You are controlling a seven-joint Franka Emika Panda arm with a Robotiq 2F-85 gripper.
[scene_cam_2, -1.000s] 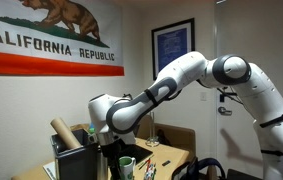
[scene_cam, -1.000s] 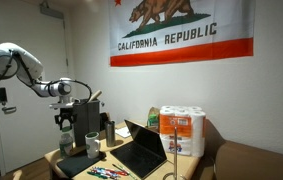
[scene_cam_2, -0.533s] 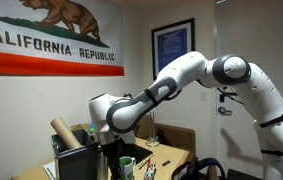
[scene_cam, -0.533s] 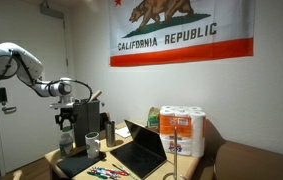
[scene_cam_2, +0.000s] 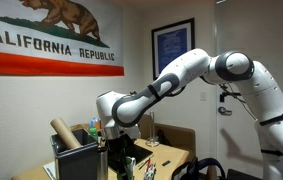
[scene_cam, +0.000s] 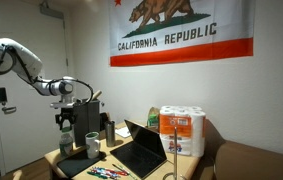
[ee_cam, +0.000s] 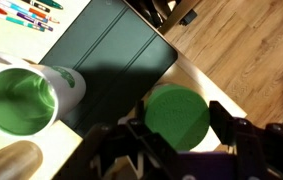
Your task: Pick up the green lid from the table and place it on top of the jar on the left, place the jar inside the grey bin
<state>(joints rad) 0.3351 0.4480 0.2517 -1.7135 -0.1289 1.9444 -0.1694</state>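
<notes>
Green lid [ee_cam: 177, 117]: flat, round, bright green, seen face-on in the wrist view, clamped at its rim between the fingers of the gripper [ee_cam: 179, 122], still on the clear bottle under it. Tablet [ee_cam: 111, 60]: dark grey, low, rectangular, lying flat below, just beside the lid in that view

The glossy white robot arm of thick, rounded tube-like links [scene_cam_2: 186, 72] has bulbous joints, and darker grey bands mark the seams between its segments; the same white shell with grey seams shows where the arm [scene_cam: 9, 52] appears in the other exterior view. At its end sits the black, boxy gripper [ee_cam: 179, 120], its two matte dark fingers [ee_cam: 229, 128] angular and blocky in the wrist view
</notes>
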